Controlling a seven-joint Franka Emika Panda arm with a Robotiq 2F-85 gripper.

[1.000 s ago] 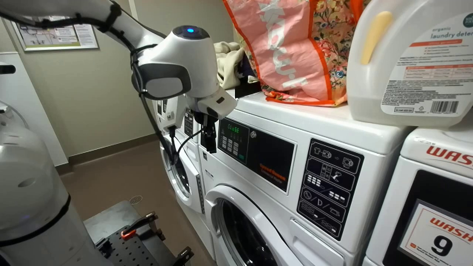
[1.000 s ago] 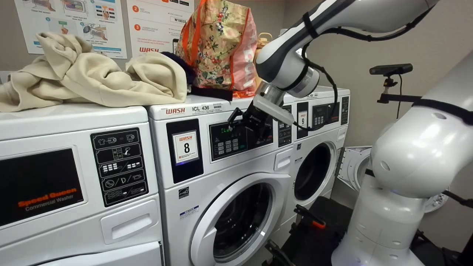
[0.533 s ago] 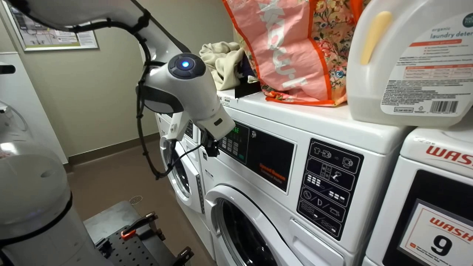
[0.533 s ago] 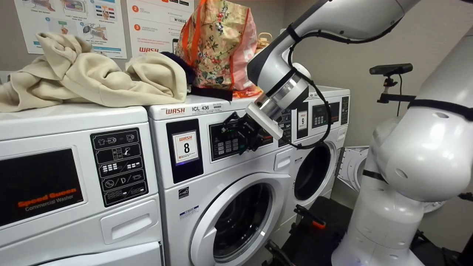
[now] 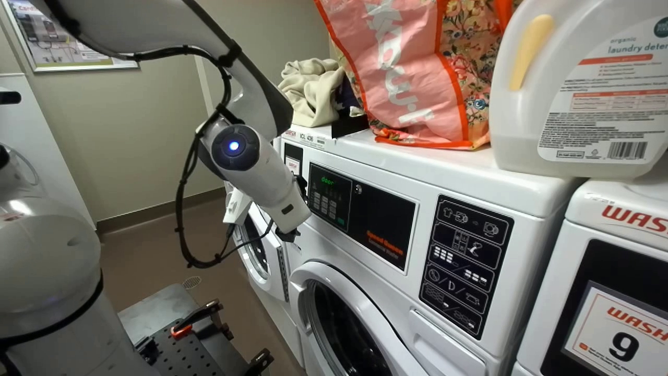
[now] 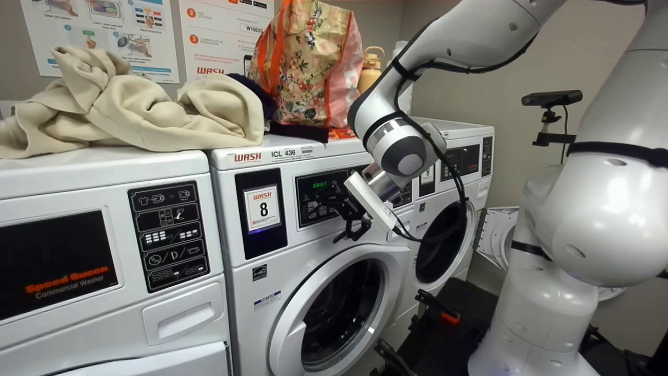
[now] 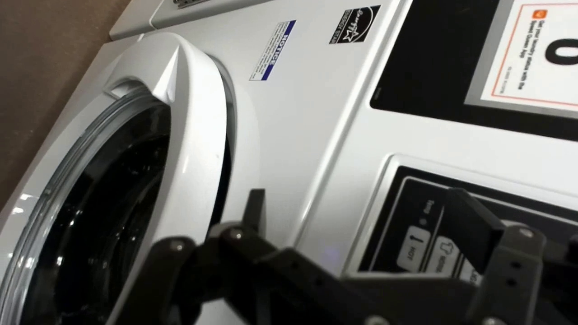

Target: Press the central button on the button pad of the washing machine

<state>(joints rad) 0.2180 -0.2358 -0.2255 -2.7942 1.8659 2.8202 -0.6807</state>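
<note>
Near, the claw (image 7: 356, 196) is hanging with fingers (image 7: 474, 228) spread, one overlapping the pad (image 5: 330, 196)—contact unclear. Farther, the central button (image 5: 324, 204) is sitting on the washer (image 5: 365, 269). The claw is likely aiming—next, a fingertip should be pushing straight in.

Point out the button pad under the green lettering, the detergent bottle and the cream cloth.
Button pad (image 5: 324, 206): in an exterior view, on the middle of its key grid.
Detergent bottle (image 5: 592, 99): in an exterior view, on its printed side.
Cream cloth (image 6: 136, 110): in an exterior view, on its central folds.
</note>
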